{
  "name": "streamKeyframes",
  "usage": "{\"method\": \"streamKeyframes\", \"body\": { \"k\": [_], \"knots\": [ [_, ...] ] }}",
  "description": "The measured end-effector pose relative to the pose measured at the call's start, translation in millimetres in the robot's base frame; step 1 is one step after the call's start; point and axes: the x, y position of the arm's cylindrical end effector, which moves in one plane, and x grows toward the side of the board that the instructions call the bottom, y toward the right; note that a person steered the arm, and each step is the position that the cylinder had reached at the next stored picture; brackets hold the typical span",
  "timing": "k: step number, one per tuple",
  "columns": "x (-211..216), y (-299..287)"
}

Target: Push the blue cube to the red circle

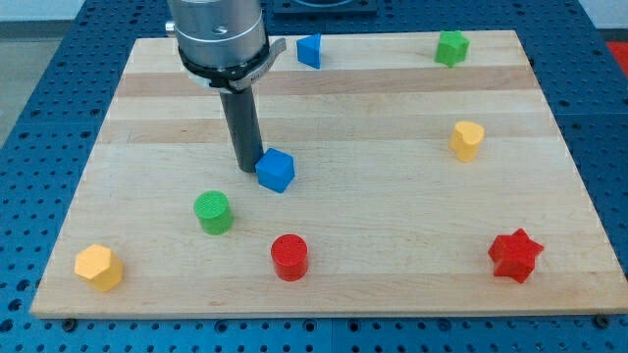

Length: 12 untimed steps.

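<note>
The blue cube (276, 170) lies left of the board's middle. My tip (248, 169) is on the board, touching or almost touching the cube's left side. The red circle (289, 257), a short red cylinder, stands below the cube towards the view's bottom, slightly to the right. The dark rod runs up from the tip to the grey arm housing (218, 34) at the view's top.
A green cylinder (213, 212) stands below and left of my tip. A yellow hexagon block (98, 267) is at bottom left. A red star (515, 255) is at bottom right. A yellow heart (467, 139), a green block (451, 47) and a second blue block (310, 50) lie farther up.
</note>
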Motion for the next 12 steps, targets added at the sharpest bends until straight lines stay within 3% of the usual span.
{"method": "streamKeyframes", "body": {
  "k": [4, 6, 9, 12],
  "knots": [
    [-21.1, 16.3],
    [-19.4, 67.2],
    [-19.4, 42.2],
    [24.6, 41.6]
  ]
}}
